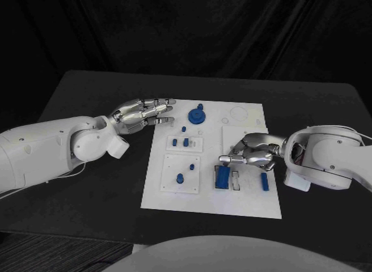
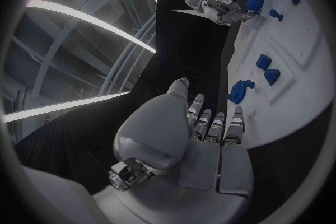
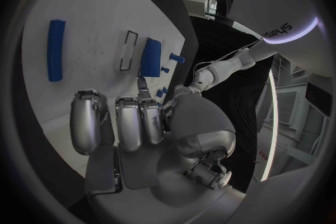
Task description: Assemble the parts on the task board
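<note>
Two silver hands hang over the white task board (image 1: pixel 210 187) on the black table (image 1: pixel 88 102). From the head view, the left hand (image 1: pixel 143 115) sits at the board's far left corner, fingers stretched toward a round blue part (image 1: pixel 197 116) without touching it, holding nothing. The left wrist view confirms this: its fingers (image 2: pixel 213 126) lie straight and apart above the board's edge, just short of that part (image 2: pixel 240 91).

The right hand (image 1: pixel 250 152) hovers near the board's right side, fingers curled, just above a long blue block (image 1: pixel 223 178) and beside a slim blue bar (image 1: pixel 265 181). From the head view I cannot tell whether it pinches anything. The right wrist view shows the fingers (image 3: pixel 129 123) bent with nothing between them, and the block (image 3: pixel 150 57) and bar (image 3: pixel 56 49) lying free on the board.
</note>
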Available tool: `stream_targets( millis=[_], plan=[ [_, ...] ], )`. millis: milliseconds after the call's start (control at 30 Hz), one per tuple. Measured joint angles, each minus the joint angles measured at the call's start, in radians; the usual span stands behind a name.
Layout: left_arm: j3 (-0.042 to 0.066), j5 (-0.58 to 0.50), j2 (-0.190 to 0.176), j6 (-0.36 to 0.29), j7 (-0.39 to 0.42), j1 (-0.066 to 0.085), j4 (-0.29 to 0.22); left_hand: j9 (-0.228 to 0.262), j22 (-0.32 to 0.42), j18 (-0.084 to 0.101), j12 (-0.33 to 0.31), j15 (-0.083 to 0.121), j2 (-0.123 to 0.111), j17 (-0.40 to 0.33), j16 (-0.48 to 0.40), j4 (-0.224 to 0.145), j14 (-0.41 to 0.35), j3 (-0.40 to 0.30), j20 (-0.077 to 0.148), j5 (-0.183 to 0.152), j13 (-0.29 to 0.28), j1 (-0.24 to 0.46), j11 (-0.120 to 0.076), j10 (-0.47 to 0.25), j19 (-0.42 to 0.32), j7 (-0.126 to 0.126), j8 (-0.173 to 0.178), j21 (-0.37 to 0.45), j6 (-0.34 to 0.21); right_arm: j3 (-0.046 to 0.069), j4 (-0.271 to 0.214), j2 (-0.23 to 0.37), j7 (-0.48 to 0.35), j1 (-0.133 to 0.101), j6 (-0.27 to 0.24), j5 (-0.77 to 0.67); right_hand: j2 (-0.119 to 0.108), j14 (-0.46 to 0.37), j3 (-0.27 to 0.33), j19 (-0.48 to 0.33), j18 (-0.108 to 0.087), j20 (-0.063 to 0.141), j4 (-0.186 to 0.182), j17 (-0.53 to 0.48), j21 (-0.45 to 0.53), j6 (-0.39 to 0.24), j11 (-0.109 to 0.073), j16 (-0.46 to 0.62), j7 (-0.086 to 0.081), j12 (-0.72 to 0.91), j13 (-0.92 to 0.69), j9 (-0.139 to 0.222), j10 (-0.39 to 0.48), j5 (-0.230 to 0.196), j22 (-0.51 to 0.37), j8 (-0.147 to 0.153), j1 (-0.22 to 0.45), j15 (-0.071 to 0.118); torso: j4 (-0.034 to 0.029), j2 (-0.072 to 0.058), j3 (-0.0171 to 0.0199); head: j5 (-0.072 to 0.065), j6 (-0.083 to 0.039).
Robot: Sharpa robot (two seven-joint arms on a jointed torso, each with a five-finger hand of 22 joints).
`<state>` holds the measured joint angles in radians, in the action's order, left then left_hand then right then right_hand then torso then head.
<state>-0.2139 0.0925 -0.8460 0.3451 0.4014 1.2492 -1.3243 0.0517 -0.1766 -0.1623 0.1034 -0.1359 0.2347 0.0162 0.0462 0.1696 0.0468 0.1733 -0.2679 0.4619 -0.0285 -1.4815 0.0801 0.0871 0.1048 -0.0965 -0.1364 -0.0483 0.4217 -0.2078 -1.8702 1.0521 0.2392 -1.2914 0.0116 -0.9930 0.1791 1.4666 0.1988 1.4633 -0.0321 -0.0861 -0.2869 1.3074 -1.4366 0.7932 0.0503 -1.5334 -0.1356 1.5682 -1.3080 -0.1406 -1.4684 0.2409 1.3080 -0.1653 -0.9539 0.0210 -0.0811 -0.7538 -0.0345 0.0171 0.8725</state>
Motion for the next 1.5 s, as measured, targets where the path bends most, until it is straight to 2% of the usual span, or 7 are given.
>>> stream_targets(
  millis=[300, 500, 600, 833, 900, 1133, 1500],
  plan=[
    [0.000, 0.000, 0.000, 0.000, 0.001, -0.001, 0.001, 0.000, 0.000, 0.000, 0.000, 0.000, 0.000, 0.000, 0.000, 0.000, 0.000, 0.000, 0.000, 0.000, 0.000, 0.000, 0.000, 0.000, 0.000, 0.000, 0.000, 0.000, 0.000, -0.001, -0.028, 0.024, -0.101, 0.002, -0.158, -0.181, -0.079, -0.001, 0.001, 0.000, 0.000, 0.015, 0.124, 0.000, -0.022, -0.003, -0.026, 0.000, 0.016, 0.000, 0.000, 0.031, 0.003, 0.042, 0.000, 0.009, -0.249, 0.016, 0.0000, 0.001, 0.0002, 0.002, 0.000],
    [0.000, 0.000, -0.002, 0.000, 0.001, -0.003, 0.002, 0.000, 0.000, 0.000, 0.000, 0.000, 0.000, 0.000, 0.000, 0.000, 0.000, 0.000, 0.000, 0.000, 0.000, 0.000, 0.000, 0.000, 0.000, 0.000, 0.000, 0.000, 0.000, 0.000, -0.062, 0.050, -0.136, 0.020, -0.288, -0.386, -0.120, -0.001, 0.020, 0.004, 0.000, 0.018, 0.149, 0.000, -0.007, -0.124, -0.025, 0.000, 0.003, 0.000, 0.000, 0.030, 0.003, 0.002, 0.000, -0.033, -0.319, 0.016, 0.0005, 0.001, 0.0002, 0.000, 0.000],
    [0.000, 0.000, -0.002, 0.000, 0.001, -0.004, 0.002, 0.000, 0.000, 0.000, 0.000, 0.000, 0.000, 0.000, 0.000, 0.000, 0.000, 0.000, 0.000, 0.000, 0.000, 0.000, 0.000, 0.000, 0.000, 0.000, 0.000, 0.000, 0.000, 0.000, -0.077, 0.061, -0.133, 0.039, -0.331, -0.498, -0.151, -0.001, 0.018, 0.004, 0.000, 0.018, 0.117, 0.000, 0.021, -0.219, -0.020, 0.000, -0.004, 0.000, 0.000, -0.012, 0.003, -0.036, 0.000, -0.144, -0.338, 0.016, 0.0005, 0.001, 0.0002, -0.002, 0.000],
    [0.000, 0.000, -0.008, 0.000, 0.001, -0.007, 0.001, 0.000, 0.000, 0.000, 0.000, 0.000, 0.000, 0.000, 0.000, 0.000, 0.000, 0.000, 0.000, 0.000, 0.000, 0.000, 0.000, 0.000, 0.000, 0.000, 0.000, 0.000, 0.000, -0.001, -0.107, 0.079, -0.103, 0.123, -0.398, -0.702, -0.236, -0.001, -0.048, 0.003, 0.000, 0.014, 0.005, 0.000, 0.047, -0.444, -0.010, 0.007, 0.004, 0.000, 0.000, -0.228, 0.003, -0.048, 0.000, -0.589, -0.352, 0.016, 0.0012, 0.002, 0.0002, 0.001, 0.000],
    [0.000, 0.000, -0.011, 0.000, 0.001, -0.008, 0.001, 0.000, 0.000, 0.000, 0.000, 0.000, 0.000, 0.000, 0.000, 0.000, 0.000, 0.000, 0.000, 0.000, 0.000, 0.000, 0.000, 0.000, 0.000, 0.000, 0.000, 0.000, 0.000, -0.001, -0.113, 0.079, -0.091, 0.152, -0.416, -0.746, -0.253, -0.001, -0.055, 0.003, 0.000, 0.014, -0.002, 0.000, 0.054, -0.486, -0.010, 0.008, 0.006, 0.000, 0.000, -0.272, 0.003, -0.048, 0.000, -0.676, -0.336, 0.016, 0.0018, 0.002, 0.0002, 0.002, 0.000],
    [0.000, 0.000, -0.019, 0.000, 0.001, -0.014, -0.001, 0.000, 0.000, 0.000, 0.000, 0.000, 0.000, 0.000, 0.000, 0.000, 0.000, 0.000, 0.000, 0.000, 0.000, 0.000, 0.000, 0.000, 0.000, 0.000, 0.000, 0.000, 0.000, -0.002, -0.114, 0.069, -0.039, 0.208, -0.462, -0.842, -0.302, -0.001, -0.080, 0.003, -0.001, 0.014, -0.008, 0.000, 0.083, -0.574, -0.010, 0.018, 0.010, 0.000, 0.000, -0.349, 0.003, -0.064, 0.000, -0.829, -0.257, 0.016, 0.0029, 0.006, -0.0001, 0.003, 0.000],
    [0.000, 0.000, -0.020, 0.000, 0.001, -0.017, -0.002, 0.000, 0.000, 0.000, 0.000, 0.000, 0.000, 0.000, 0.000, 0.000, 0.000, 0.000, 0.000, 0.000, 0.000, 0.000, 0.000, 0.000, 0.000, 0.000, 0.000, 0.000, 0.000, -0.001, -0.113, 0.056, 0.040, 0.222, -0.484, -0.891, -0.345, -0.001, -0.080, 0.003, -0.015, 0.014, -0.008, 0.000, 0.110, -0.617, -0.010, 0.023, 0.013, 0.000, 0.001, -0.384, 0.003, -0.106, -0.001, -0.908, -0.157, 0.016, 0.0077, 0.010, 0.0000, 0.008, 0.000]
  ],
)
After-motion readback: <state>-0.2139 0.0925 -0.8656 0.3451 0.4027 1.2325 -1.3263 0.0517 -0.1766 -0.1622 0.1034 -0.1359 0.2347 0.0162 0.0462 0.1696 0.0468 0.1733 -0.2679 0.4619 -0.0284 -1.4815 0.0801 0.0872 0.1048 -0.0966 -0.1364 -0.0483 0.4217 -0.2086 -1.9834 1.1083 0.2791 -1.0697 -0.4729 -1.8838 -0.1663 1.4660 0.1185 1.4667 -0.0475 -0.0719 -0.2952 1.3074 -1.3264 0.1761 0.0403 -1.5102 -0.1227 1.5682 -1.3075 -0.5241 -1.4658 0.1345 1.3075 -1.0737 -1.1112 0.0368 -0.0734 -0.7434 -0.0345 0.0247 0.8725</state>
